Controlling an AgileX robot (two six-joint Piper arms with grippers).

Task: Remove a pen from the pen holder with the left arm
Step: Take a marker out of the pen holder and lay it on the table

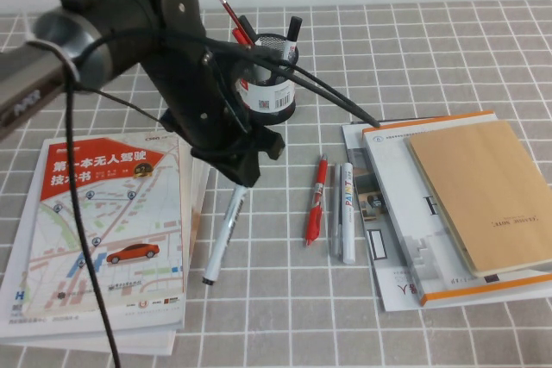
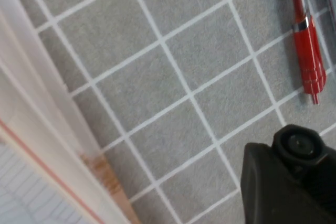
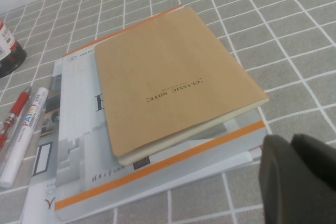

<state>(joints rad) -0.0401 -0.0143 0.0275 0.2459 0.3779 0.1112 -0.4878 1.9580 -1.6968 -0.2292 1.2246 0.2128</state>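
— Nearest lay the map-covered book (image 1: 95,230), didn't it?
— Yes, at the near left of the grey tiled table (image 1: 431,49). Just right of it a silver pen (image 1: 226,228) slanted, its black tip toward the near side and its far end hidden under the left tool (image 1: 239,174).
— Did that tool grip it?
— I could not tell; the arm's black body covered the spot. The tool hung low over the table, on the near side of the pen holder (image 1: 274,84).
— And the holder?
— It stood upright at the far centre, with a red pencil (image 1: 231,13) and black pens (image 1: 293,30) poking out.
— What else was out?
— A red pen (image 1: 316,202) and a white paint marker (image 1: 348,213) lay close together, between the silver pen and a stack of books (image 1: 392,247) on the right, topped by a tan notebook (image 1: 483,196).
— The right tool (image 3: 299,179)?
— It showed only from its own wrist, a dark shape off the stack's near right corner. Open or closed, I could not tell.
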